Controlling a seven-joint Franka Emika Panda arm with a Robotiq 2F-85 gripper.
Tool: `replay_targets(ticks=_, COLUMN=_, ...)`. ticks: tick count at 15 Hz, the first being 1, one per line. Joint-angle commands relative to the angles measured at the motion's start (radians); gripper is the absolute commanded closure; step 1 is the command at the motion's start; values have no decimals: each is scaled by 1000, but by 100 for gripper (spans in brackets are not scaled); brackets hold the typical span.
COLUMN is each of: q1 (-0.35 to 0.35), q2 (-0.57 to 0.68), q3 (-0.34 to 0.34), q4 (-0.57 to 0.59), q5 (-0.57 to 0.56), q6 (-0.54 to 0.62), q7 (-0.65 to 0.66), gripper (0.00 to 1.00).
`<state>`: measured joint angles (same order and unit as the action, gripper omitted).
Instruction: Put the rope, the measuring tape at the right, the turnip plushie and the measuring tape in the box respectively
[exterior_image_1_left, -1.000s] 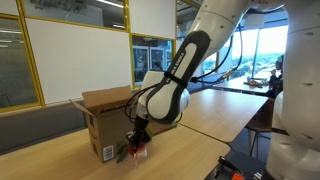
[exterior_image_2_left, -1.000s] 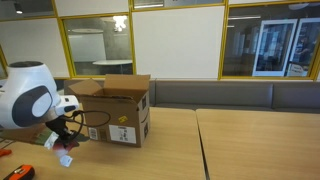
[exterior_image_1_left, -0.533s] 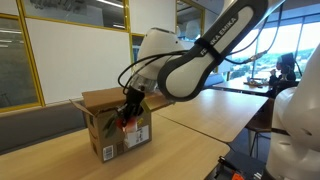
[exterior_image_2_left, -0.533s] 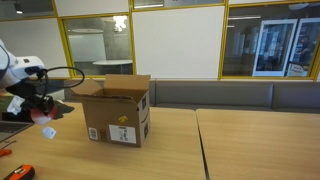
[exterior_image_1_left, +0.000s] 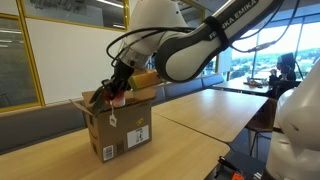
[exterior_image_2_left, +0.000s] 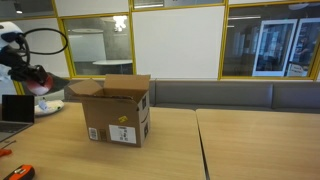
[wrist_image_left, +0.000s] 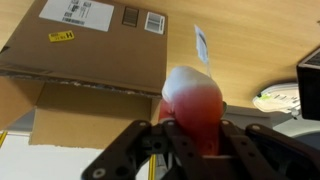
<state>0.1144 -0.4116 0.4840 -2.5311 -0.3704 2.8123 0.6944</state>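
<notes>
Matt cardboard, soft cloth, pale wood
The box (exterior_image_2_left: 115, 112) is plain brown matt cardboard with white paper labels (wrist_image_left: 85, 10); the plushie (wrist_image_left: 195, 98) looks soft, fuzzy cloth; the table (exterior_image_2_left: 240, 140) is smooth light wood.

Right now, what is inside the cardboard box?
In the wrist view only the outside wall and a flap of the box show; what is inside can't be seen.

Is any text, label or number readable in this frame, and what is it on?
Nothing can be read.
White labels on the box side wall: print too blurred.
Yellow sticker on the same wall: blurred.
Side labels on the box: too small.
White tag on the plushie: blurred.
</notes>
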Motion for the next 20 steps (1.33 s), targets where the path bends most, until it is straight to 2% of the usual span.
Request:
replay_targets(ticks=1, q1=-191, q2=-2, q3=96, q4=31, q5=-180, q6=134, q7=129, gripper=86)
replay_targets(ticks=4, q1=-418, q2=-9, q3=208, q4=44, q5=-360, q6=294, q7=266, gripper=86)
replay_targets(ticks=7, q1=-639, q2=1, q3=333, q4=99, q5=-445, q6=388, q7=348, gripper=86)
replay_targets(ticks=13, q1=-1084, q2=86, q3=699, q4=270, q5=-453, q6=329, q7=390, gripper=86)
replay_targets(ticks=20, q1=-1622, q2=128, q3=1186, q4=317, q5=-392, q6=266, q7=362, gripper=86)
